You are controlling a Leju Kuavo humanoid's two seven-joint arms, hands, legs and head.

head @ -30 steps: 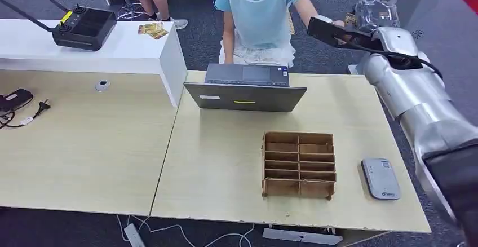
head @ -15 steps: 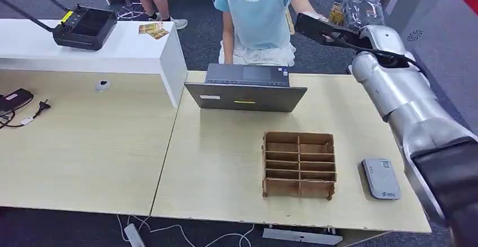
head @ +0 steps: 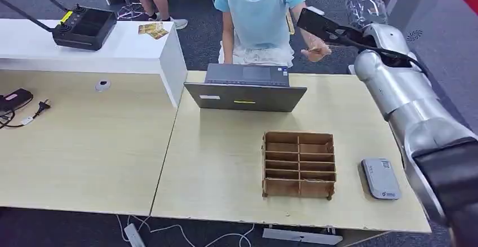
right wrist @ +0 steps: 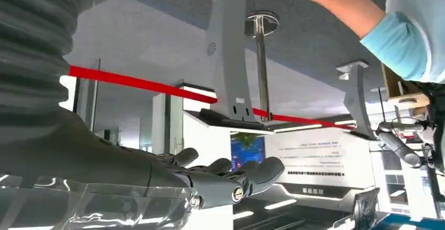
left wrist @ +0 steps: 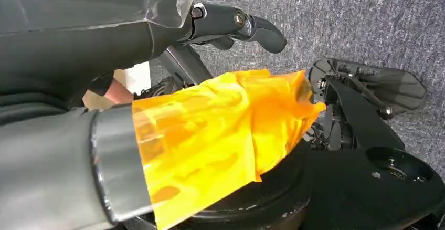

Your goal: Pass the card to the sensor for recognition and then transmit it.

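Observation:
My right hand (head: 365, 4) is raised high at the far right, beyond the table's back edge, fingers stretched out with nothing in them; its fingers (right wrist: 231, 180) are bare in the right wrist view too. A person in a light blue shirt (head: 256, 10) stands behind the laptop. Their hand (head: 317, 49) hangs just below my forearm and seems to hold a thin card edge, which is too small to be sure of. The grey card sensor (head: 380, 178) lies flat near the table's front right corner. My left hand (left wrist: 231, 22) hangs by my body, holding nothing.
An open laptop (head: 245, 89) stands at the back middle of the table (head: 214, 162). A brown cardboard divider box (head: 299, 163) sits left of the sensor. A black antenna device (head: 84, 27) and some cards (head: 153, 30) lie on the white counter at the left.
The card that was at my right hand's fingertips is gone from it. The person's hand has dropped down and away. My right hand has risen slightly.

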